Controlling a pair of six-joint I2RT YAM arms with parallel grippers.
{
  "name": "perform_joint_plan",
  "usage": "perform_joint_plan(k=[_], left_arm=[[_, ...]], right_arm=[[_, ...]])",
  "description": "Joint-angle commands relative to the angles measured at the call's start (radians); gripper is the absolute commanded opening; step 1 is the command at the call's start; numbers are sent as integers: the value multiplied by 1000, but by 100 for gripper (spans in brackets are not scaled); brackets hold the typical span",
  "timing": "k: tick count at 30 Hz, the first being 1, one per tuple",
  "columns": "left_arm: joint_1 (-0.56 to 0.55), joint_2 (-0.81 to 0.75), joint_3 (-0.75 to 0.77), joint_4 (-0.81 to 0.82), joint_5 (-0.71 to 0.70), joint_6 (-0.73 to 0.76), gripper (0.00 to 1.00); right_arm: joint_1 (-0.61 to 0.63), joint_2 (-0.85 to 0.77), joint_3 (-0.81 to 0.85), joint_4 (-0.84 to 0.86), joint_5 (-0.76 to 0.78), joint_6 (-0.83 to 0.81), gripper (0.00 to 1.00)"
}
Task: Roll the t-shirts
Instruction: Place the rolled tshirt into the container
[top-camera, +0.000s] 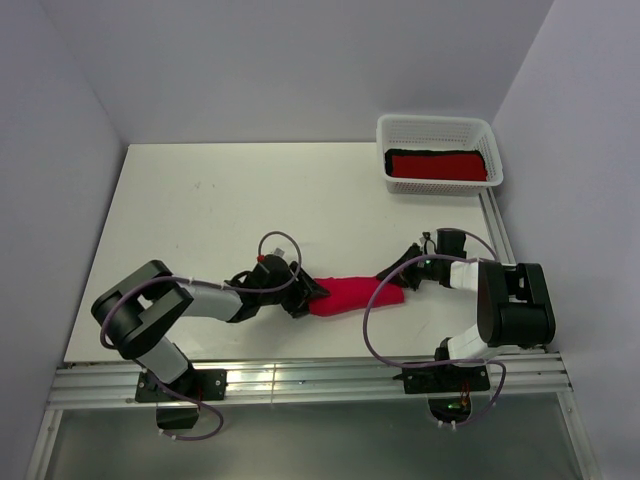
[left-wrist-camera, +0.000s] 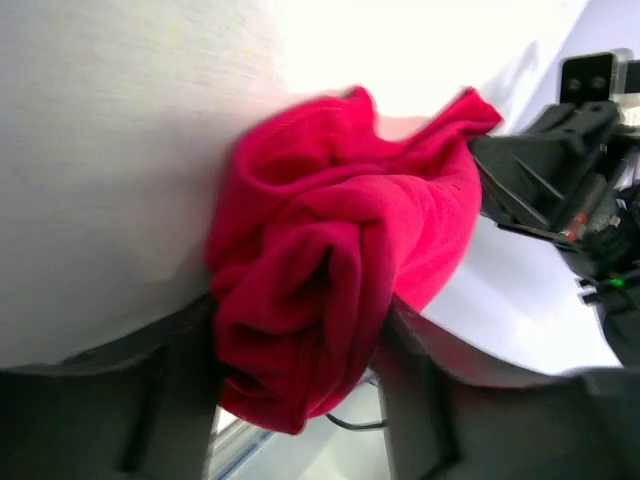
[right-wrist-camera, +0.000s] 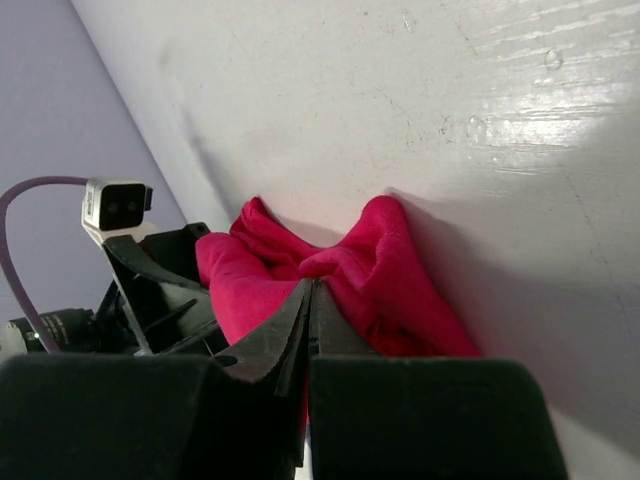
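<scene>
The white desk (top-camera: 200, 220) is walled in on the left, far and right sides. Its near edge meets an aluminium rail (top-camera: 300, 385) that carries both arm bases. The far and left parts of the desk surface are bare. All the work sits in the near middle strip, just in from the rail.

A white plastic mesh basket (top-camera: 440, 125) stands in the far right corner, close to the right wall. In it lies a deep red rolled tee (top-camera: 437, 166), with black cloth (top-camera: 420, 151) showing along its far edge.

The crimson t-shirt (top-camera: 350, 295) lies on the desk as a long bunched roll running left to right between the two arms, well apart from the basket.

The left arm is folded low, its forearm reaching right along the near strip. The left end effector (top-camera: 308, 295) is at the roll's left end. In the left wrist view its fingers (left-wrist-camera: 150, 400) stand on either side of the bundle, which fills the gap and is not yet squeezed between them; they are still closing on the shirt.

The right arm bends back over its base and reaches left. The right end effector (top-camera: 393, 273) is at the roll's right end. Its fingers (right-wrist-camera: 270, 340) are closed together, with the tips at the cloth. Whether a fold is pinched between them cannot be told.
</scene>
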Motion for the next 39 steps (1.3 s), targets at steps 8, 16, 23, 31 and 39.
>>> perform_joint_plan(k=[8, 16, 23, 31, 39], left_arm=[[26, 20, 43, -275, -108, 132, 34], [61, 84, 192, -527, -148, 200, 0], [127, 74, 246, -686, -194, 244, 0], [156, 67, 326, -748, -248, 328, 1], [156, 74, 367, -772, -256, 396, 1]], right_arm=[[-6, -34, 33, -111, 89, -72, 1], [-6, -160, 45, -210, 158, -112, 39], [-6, -246, 42, -225, 208, -124, 58], [4, -309, 22, -237, 214, -124, 83], [27, -317, 4, -133, 158, -104, 100]])
